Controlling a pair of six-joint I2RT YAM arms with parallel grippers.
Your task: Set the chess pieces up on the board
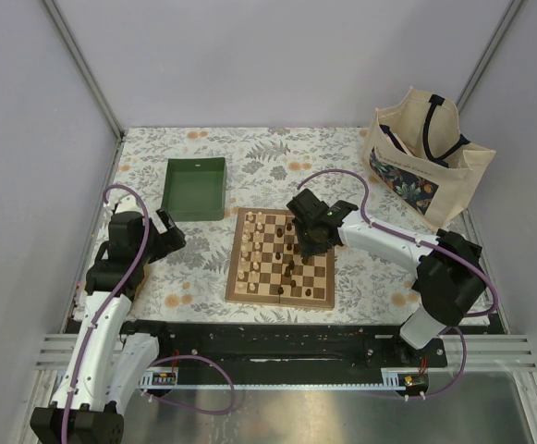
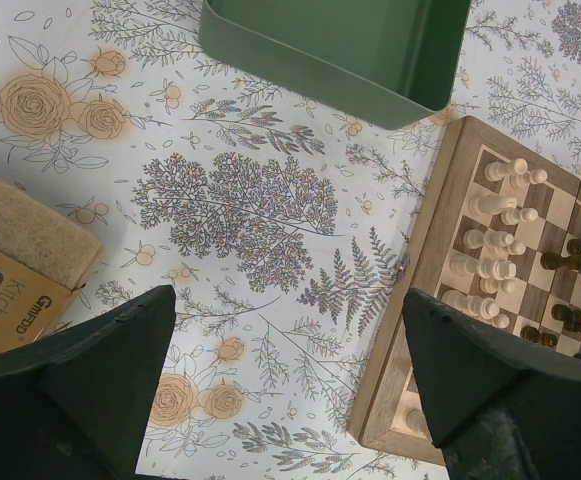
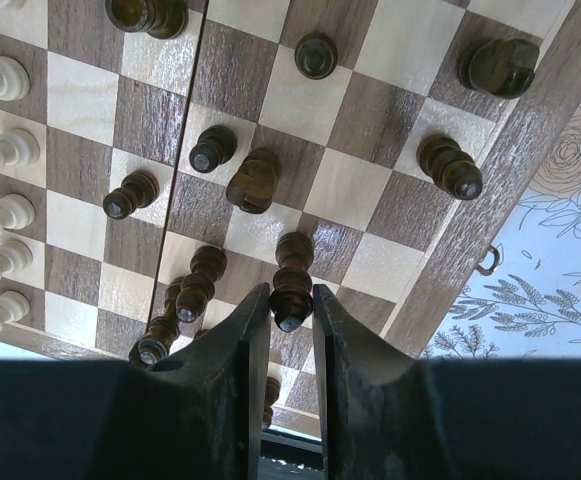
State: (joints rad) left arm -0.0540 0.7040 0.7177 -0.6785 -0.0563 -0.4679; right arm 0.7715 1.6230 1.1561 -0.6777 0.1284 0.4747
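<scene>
Mid-pick: clamping head of dark piece (image 3: 292, 275) in nearly closed right gripper (image 3: 291, 305), near edge of board (image 3: 530, 150), seemingly not lifted yet; next needing straight lift clear of neighbours (image 3: 198, 290), then placing on home square.

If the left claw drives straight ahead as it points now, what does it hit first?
The open left claw looks aimed at bare floral tablecloth, short of the green tray; depth is unclear.

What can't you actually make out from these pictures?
Right wrist view: whether the jaws grip the dark piece between them or only flank it.
Top view: the right arm hides part of the board; pieces too small to name.
Left wrist view: most of the board, cut off by the edge.
</scene>
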